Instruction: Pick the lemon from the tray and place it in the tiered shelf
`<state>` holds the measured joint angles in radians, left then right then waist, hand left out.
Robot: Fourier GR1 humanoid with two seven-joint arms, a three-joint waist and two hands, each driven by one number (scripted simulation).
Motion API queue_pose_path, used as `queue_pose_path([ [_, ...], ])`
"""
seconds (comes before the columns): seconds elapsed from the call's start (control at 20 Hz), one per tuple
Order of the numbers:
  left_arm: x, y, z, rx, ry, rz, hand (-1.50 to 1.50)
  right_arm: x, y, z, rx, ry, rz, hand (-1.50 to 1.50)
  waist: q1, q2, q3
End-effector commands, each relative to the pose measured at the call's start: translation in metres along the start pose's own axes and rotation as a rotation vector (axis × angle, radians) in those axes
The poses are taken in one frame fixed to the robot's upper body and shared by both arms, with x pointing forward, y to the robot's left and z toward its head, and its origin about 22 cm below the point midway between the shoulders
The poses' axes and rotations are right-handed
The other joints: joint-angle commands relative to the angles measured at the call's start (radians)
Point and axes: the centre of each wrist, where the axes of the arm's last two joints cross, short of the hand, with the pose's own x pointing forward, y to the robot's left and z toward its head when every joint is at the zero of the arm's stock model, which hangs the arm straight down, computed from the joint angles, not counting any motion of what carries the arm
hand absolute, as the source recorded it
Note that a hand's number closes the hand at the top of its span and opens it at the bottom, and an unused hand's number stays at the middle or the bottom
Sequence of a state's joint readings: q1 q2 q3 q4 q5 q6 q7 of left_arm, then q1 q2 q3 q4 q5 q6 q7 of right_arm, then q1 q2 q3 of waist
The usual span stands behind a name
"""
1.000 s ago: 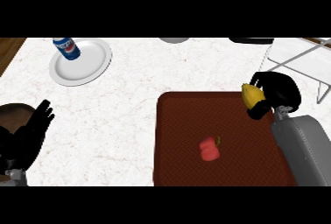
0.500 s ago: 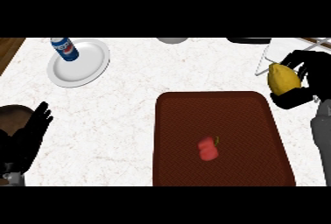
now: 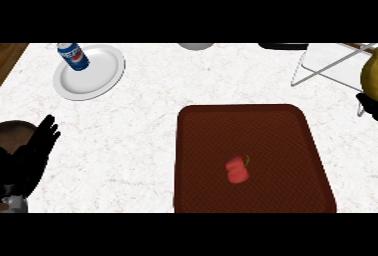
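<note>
At the view's right edge a sliver of the yellow lemon shows, close beside the wire tiered shelf. My right hand is mostly out of frame; only a dark bit shows below the lemon, and its fingers are hidden. The dark red tray lies on the counter's right half with a red pepper on it. My left hand rests open at the lower left, fingers up.
A white plate at the back left carries a blue soda can. A grey round object and a black one sit at the counter's far edge. A wooden strip runs along the far left.
My right hand has carried the lemon off the tray, rightward and farther back, until both are nearly out of view beside the shelf. The left hand has stayed still.
</note>
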<state>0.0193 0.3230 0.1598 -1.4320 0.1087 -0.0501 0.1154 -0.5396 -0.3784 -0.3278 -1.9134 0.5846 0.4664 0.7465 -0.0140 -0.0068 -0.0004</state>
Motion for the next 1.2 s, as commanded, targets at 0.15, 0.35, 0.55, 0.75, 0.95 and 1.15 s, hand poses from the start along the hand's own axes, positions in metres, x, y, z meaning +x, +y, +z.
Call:
queue_pose_path([
  [0.15, 0.02, -0.007, 0.005, -0.004, -0.009, -0.014, 0.0, 0.024, -0.061, 0.009, -0.098, -0.011, -0.097, 1.5, 0.017, 0.003, 0.0],
  [0.35, 0.006, 0.01, -0.004, 0.003, -0.02, -0.023, 0.0, 0.036, -0.082, -0.001, -0.208, 0.006, -0.037, 1.5, 0.02, 0.006, 0.0],
  [0.55, -0.011, -0.009, 0.002, -0.03, -0.004, -0.015, 0.0, 0.052, -0.099, -0.01, -0.266, 0.053, 0.133, 1.5, 0.026, 0.008, -0.001],
  [0.75, 0.015, -0.009, -0.012, -0.011, 0.002, -0.006, 0.0, 0.06, -0.126, -0.019, -0.267, 0.06, 0.134, 1.5, 0.021, 0.007, 0.0],
  [0.95, -0.005, 0.007, -0.003, -0.021, -0.015, 0.008, 0.0, 0.053, -0.111, -0.051, -0.25, 0.099, 0.166, 1.5, 0.027, 0.008, 0.0],
  [1.15, 0.009, -0.001, -0.014, -0.035, -0.009, -0.007, 0.0, 0.039, -0.099, -0.079, -0.29, 0.115, 0.214, 1.5, 0.033, 0.012, 0.0],
])
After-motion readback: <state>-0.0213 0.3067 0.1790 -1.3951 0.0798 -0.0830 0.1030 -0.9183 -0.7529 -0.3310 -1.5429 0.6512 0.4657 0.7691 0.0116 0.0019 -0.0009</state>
